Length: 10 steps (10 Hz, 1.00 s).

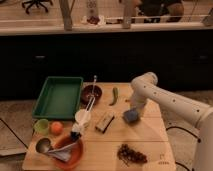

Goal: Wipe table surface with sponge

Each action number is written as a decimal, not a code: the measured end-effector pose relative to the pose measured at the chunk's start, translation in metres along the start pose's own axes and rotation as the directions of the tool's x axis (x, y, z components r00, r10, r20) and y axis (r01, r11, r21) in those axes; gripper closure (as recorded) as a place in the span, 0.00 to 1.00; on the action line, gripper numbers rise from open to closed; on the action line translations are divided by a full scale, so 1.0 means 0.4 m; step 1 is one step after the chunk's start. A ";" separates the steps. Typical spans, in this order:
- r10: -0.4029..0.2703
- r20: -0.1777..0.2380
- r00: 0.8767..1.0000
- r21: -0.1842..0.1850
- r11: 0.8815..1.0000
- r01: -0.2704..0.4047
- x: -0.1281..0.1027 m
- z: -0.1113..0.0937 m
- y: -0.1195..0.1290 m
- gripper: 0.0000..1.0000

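Tool (134,113) presses sponge (130,116) onto table surface (145,135).

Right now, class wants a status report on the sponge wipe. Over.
Gripper down at the table's right side, on the sponge. Sponge flat on the table surface. Striped block close on its left, green pepper just behind.

Gripper (134,111) over sponge (131,116), perhaps touching; grip blurred. Arm (200,117) cut off at right edge.

The robot's arm (170,102) is smooth, white and tubular, its gripper (134,114) hanging over the table.
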 end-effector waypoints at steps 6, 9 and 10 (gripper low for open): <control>-0.169 0.069 0.983 -0.030 0.985 0.172 -0.171 -0.001 0.098 0.99; -0.117 0.036 0.992 -0.046 0.992 0.119 -0.115 -0.019 0.155 0.99; -0.094 0.021 0.995 -0.049 0.994 0.095 -0.077 -0.028 0.149 0.99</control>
